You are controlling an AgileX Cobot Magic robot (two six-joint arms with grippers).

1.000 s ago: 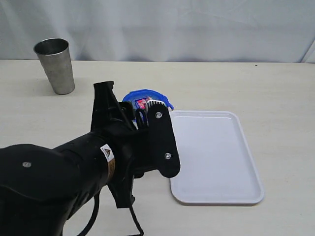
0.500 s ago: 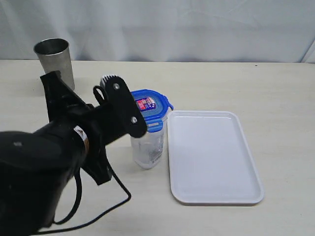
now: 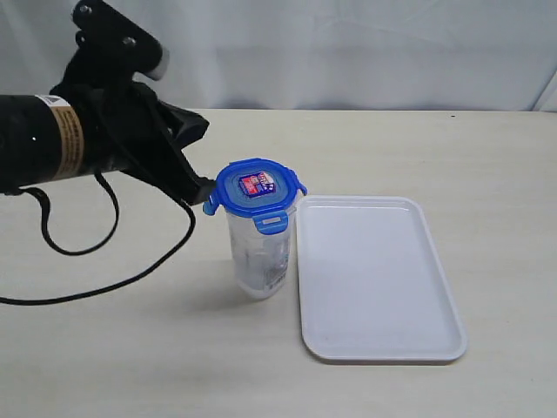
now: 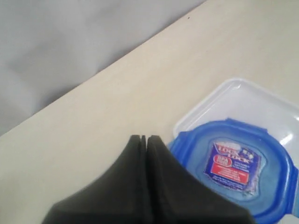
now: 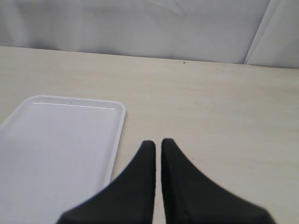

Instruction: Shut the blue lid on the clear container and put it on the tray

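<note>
clear container (image 3: 258, 252) upright, long axis vertical, blue lid (image 3: 256, 191) on top, beside tray (image 3: 376, 283)

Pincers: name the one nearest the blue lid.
The left pincer, shut close by the blue lid; the right pincer faces only the tray.

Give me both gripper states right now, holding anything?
Left gripper: closed, holding nothing, next to the blue lid.
Right gripper: closed, holding nothing, near the tray.
</note>
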